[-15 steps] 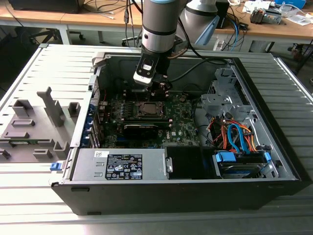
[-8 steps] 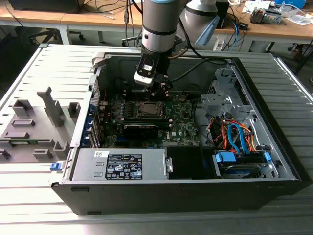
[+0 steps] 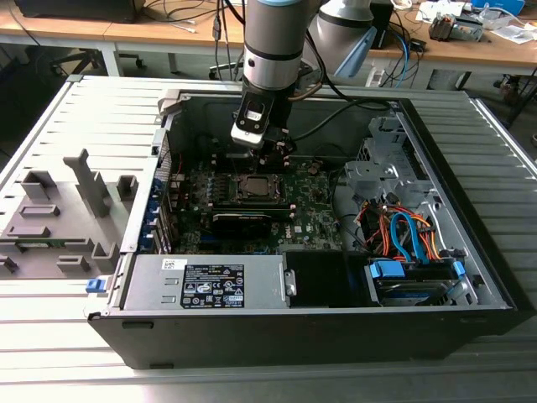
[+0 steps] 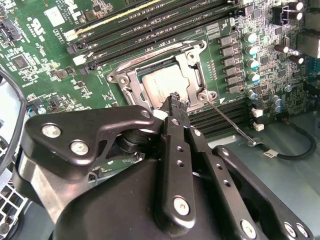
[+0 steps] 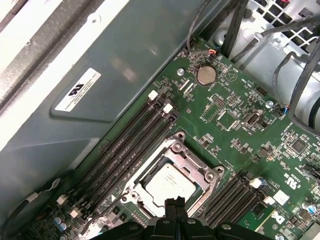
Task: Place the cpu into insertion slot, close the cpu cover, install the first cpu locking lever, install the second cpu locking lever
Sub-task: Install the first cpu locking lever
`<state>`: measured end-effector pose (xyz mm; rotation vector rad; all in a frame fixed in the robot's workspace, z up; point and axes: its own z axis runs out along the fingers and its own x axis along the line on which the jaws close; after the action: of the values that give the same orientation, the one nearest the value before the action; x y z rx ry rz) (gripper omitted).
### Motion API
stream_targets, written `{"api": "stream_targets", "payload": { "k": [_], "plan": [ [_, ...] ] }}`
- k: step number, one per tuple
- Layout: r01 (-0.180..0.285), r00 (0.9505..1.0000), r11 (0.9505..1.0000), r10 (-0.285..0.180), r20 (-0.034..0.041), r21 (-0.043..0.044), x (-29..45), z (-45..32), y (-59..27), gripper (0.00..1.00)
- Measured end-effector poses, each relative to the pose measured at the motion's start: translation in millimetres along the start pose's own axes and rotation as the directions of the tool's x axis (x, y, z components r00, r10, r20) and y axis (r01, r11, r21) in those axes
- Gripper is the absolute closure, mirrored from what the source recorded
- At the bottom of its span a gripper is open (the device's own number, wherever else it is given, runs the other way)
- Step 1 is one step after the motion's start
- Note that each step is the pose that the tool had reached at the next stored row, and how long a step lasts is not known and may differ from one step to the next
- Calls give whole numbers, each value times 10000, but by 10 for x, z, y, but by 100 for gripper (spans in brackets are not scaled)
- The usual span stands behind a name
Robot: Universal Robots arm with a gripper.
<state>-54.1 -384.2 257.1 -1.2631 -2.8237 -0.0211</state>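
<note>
Open computer case (image 3: 336,323) lies on the slatted surface (image 3: 59,344). In the exterior view the power supply (image 3: 210,281) is at 8 o'clock in the case, the blue and orange cables (image 3: 403,235) at 4 o'clock, and the grey fixtures (image 3: 59,218) sit out on the surface at 9 o'clock. The cpu (image 3: 254,186) is seated in its socket on the motherboard (image 3: 310,210), a little toward 11 o'clock of the case centre. In both wrist views the dull metal top of the cpu shows through the window of the cpu cover (image 4: 192,65), which looks to be folded flat over it. One thin locking lever (image 4: 232,122) juts free from a socket corner, seemingly unlatched; the state of the other lever I cannot make out. The pincer (image 4: 176,99) is closed, fingertips pressed together with nothing between them, poised low at the socket edge by that lever's root; contact cannot be confirmed. Risks, as I judge them: the narrow closed tip could skid off the thin rod and strike the capacitors (image 4: 252,62) just beside the socket. It could also scrape the cpu top. A lever that misses its hook would spring up and leave the cover loose. Memory slots (image 5: 130,145) flank the socket closely.
</note>
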Motion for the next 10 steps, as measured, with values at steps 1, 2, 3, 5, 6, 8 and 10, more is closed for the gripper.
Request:
{"api": "stream_targets", "payload": {
  "k": [1,2,3,5,6,8,10],
  "plan": [
    [33,10000,10000,-33,0,1,0,0,0,89],
    [48,10000,10000,-48,0,3,0,0,0,89],
    [67,10000,10000,-67,0,3,0,0,0,89],
    [99,10000,10000,-99,1,5,0,0,0,89],
    [116,9999,9999,-116,1,6,0,0,0,89],
    [149,9999,9999,-149,1,7,0,0,0,89],
    [196,9998,9998,-196,1,10,0,0,0,89]
  ]
}}
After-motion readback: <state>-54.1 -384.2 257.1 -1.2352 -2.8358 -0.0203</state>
